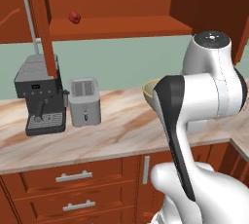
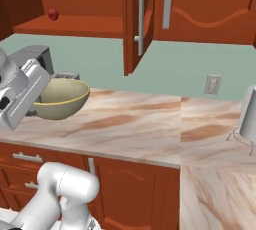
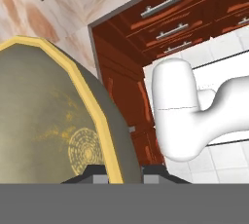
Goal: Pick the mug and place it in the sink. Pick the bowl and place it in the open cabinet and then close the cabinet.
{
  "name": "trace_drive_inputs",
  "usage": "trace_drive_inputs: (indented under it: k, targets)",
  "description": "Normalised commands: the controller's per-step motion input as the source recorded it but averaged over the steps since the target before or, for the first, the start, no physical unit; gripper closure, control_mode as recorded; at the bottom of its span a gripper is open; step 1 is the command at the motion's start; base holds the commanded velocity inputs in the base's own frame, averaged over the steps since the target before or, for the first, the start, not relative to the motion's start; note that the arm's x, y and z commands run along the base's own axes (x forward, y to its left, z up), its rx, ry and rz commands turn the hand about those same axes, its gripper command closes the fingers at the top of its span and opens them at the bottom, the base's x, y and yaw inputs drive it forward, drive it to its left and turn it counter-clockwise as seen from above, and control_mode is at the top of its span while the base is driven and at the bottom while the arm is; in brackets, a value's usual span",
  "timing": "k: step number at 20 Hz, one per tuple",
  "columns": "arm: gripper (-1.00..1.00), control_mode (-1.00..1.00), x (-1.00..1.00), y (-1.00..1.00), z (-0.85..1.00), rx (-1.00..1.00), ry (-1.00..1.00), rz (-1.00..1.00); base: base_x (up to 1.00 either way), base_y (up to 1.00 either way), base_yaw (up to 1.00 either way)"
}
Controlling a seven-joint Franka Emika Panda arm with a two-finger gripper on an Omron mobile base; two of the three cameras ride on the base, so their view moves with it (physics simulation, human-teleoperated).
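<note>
While the cabinet (image 1: 112, 26) stands open above the surface (image 2: 135, 124), second half of task judged under way. Bowl (image 2: 60, 98) gripped by its rim in the clenched pincer (image 3: 124, 172), lifted above the surface, below the cabinet shelf. Left to do: set bowl on shelf, shut door (image 2: 137, 19). Mug and sink unseen here, so that part unjudged. No brands, labels or legible writing on coffee machine (image 1: 39, 96) or toaster (image 1: 85, 102).
</note>
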Motion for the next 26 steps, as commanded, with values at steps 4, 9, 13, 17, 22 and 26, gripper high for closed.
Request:
trace_drive_inputs:
  k: [4, 9, 13, 17, 22, 26]
  targets:
    - [1.0, 1.0, 0.0, 0.0, 0.0, 0.0, 0.0, 0.0, 0.64, 0.0, -0.12]
    - [1.0, 1.0, 0.0, 0.0, 0.0, 0.0, 0.0, 0.0, 0.68, -0.01, -0.06]
    - [1.0, 1.0, 0.0, 0.0, 0.0, 0.0, 0.0, 0.0, 0.52, 0.05, -0.03]
    - [1.0, 1.0, 0.0, 0.0, 0.0, 0.0, 0.0, 0.0, 0.26, 0.15, 0.0]
    - [1.0, 1.0, 0.0, 0.0, 0.0, 0.0, 0.0, 0.0, 0.2, 0.23, 0.0]
    - [1.0, 1.0, 0.0, 0.0, 0.0, 0.0, 0.0, 0.0, 0.06, 0.12, 0.01]
